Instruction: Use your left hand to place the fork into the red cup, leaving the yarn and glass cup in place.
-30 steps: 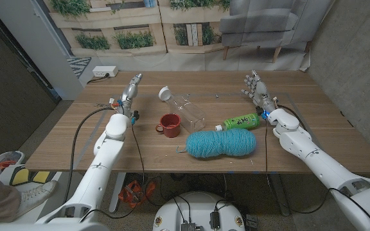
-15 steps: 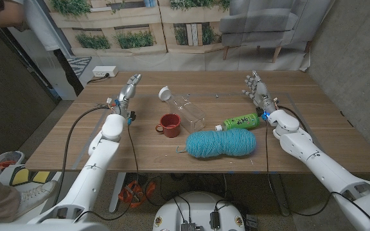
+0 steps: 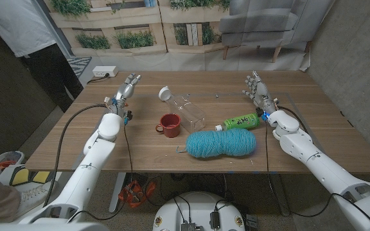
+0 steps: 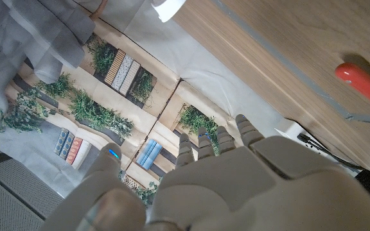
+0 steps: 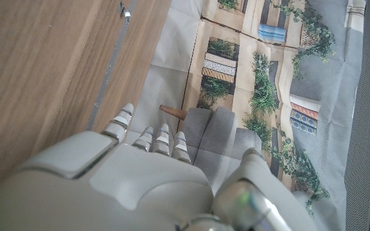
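Drifts slightly outward from a moment ago, left hand [image 3: 126,87], fingers extended and loosely apart, holding nothing; means no progress toward a grasp. Sits well apart from the red cup [image 3: 169,124], upright at mid-tabletop [image 3: 76,138]. Possibly the fork [image 3: 180,151]: thin sliver at the near left end of the teal yarn [image 3: 221,143], too small to confirm. Crowds any reach there, that yarn, with the glass cup [image 3: 189,109] on its side behind. Waits spread and empty, right hand [image 3: 255,88], near a green bottle [image 3: 239,120].
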